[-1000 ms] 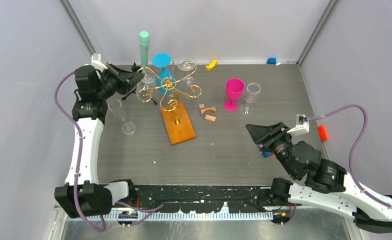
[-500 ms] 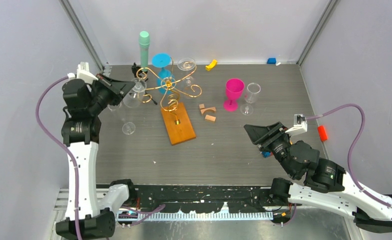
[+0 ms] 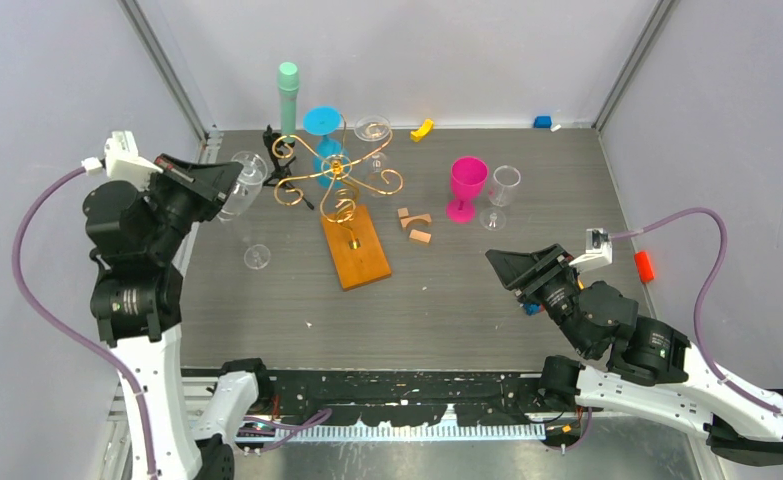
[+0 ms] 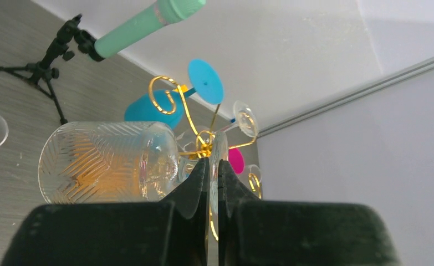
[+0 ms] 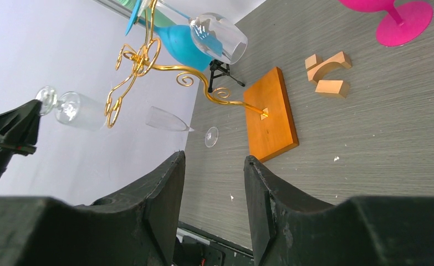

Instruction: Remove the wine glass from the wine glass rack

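Left gripper (image 3: 222, 185) had its two fingers (image 4: 195, 185) pressed together on the stem end of the clear wine glass (image 3: 244, 178). It held the glass in the air, lying on its side, with the open end turned away from the gripper. The glass had a pattern of fine lines cut into its bowl. It was off the wine glass rack (image 3: 357, 250), just to the left of the gold curls and apart from them in the top view.

On the rack hung a blue glass (image 3: 322, 125) and another clear glass (image 3: 372, 128). A small black tripod (image 3: 279, 180) with a green tube (image 3: 287, 90) stood behind the rack on the left. A thin clear flute (image 3: 242, 235) stood on the grey table (image 3: 467, 310) below the held glass. To the right of the rack were some wooden blocks (image 3: 415, 225), a pink goblet (image 3: 467, 185) and a clear cup (image 3: 504, 185).

The right gripper (image 5: 212, 177) hung high over the near right part of the table, its jaws spread apart with nothing between them.
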### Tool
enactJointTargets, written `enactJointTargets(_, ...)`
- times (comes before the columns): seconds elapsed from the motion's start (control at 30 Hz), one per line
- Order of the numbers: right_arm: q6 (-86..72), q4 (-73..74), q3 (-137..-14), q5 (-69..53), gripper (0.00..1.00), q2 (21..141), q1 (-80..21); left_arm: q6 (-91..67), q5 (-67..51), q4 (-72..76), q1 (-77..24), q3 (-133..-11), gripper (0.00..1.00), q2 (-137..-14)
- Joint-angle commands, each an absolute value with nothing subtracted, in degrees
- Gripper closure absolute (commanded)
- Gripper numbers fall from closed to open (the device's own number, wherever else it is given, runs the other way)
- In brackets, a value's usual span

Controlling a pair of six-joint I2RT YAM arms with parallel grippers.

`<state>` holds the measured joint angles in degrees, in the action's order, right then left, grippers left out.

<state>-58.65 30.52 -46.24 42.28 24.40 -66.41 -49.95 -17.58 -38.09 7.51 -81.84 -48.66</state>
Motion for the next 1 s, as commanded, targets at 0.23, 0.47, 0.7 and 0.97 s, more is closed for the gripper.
enactJointTargets(0.23,-52.4,20.4,-46.0,36.2,0.43,26.3,-66.7,-63.3,-33.9,-21.7,7.7,-80.3,1.00,-44.7)
enactJointTargets(0.47,-49.8,14.6,-44.1,32.3,0.35,27.3,-66.7,-73.6,-40.1,-12.2,7.6,-77.0,1.00,-44.4)
enactJointTargets(0.7,-47.6,1.8,-43.0,25.0,0.18,31.4,-66.7,-88.0,-42.3,0.9,7.6,-73.3,1.00,-42.9)
enactJointTargets(0.97,-48.0,-21.9,-43.6,14.2,0.15,42.4,-66.7,-97.6,-40.1,7.6,7.4,-71.5,1.00,-43.2)
